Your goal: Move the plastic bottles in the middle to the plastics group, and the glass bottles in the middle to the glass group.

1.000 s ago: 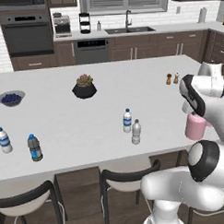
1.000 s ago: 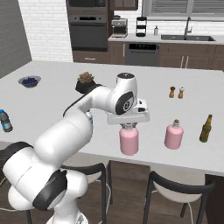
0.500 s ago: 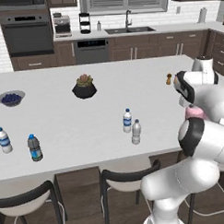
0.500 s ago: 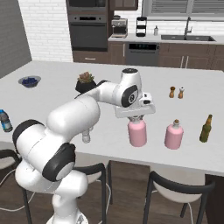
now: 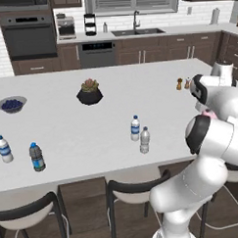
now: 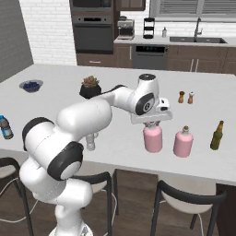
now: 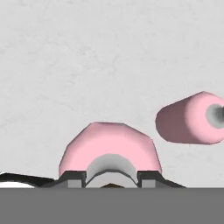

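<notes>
Carrying the glass item is the step in hand: your gripper point(image 6: 152, 124) is clamped on the neck of the pink bottle point(image 6: 152, 138), and in the right base view that bottle sits upright just beside the second pink bottle point(image 6: 183, 142), with the olive bottle point(image 6: 216, 135) a little further along the counter point(image 6: 115, 87). From the hand view you look straight down on the held bottle's shoulders, the fingers tight at either side of the neck, the neighbour off to one side. I cannot tell whether its base is touching the counter or just above it. You next need to settle it flat, near the glass pair without knocking the neighbour, then let go and lift straight up. After that, the labelled water bottle point(image 5: 135, 128) and plain water bottle point(image 5: 144, 140) in the middle await moving to the plastics group point(image 5: 19, 152).
</notes>
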You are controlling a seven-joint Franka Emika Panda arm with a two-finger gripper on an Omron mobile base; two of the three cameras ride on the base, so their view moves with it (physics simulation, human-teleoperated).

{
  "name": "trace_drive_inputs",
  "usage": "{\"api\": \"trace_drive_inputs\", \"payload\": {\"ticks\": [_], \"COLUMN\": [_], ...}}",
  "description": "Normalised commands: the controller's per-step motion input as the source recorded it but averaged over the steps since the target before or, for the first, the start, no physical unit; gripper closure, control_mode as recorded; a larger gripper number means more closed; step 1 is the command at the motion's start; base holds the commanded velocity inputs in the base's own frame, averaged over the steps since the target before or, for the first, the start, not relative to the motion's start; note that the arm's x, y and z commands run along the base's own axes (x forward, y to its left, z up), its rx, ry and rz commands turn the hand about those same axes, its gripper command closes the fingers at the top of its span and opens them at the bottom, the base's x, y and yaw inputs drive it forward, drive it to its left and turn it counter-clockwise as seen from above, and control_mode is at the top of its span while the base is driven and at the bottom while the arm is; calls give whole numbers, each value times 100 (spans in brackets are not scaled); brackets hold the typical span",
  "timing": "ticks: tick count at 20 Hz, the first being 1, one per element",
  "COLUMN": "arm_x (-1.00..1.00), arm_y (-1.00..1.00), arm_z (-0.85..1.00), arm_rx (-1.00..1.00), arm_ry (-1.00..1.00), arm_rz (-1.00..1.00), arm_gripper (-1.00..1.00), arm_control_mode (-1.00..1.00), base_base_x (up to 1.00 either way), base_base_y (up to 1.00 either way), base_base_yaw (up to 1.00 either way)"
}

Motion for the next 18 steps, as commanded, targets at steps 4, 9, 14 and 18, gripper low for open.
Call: {"api": "trace_drive_inputs", "payload": {"ticks": [4,9,14,18], "arm_x": [28,24,11,0], "arm_y": [0,-1,-12,-14], "arm_z": [-11,-1,0,-3], "arm_rx": [0,0,0,0], "arm_ry": [-3,-4,-3,0], "arm_rz": [0,0,0,0], "arm_gripper": [100,100,100,100], "arm_control_mode": [-100,-100,-100,-100], "base_base_x": [0,0,0,0], "base_base_y": [0,0,0,0], "base_base_yaw": [0,0,0,0]}}
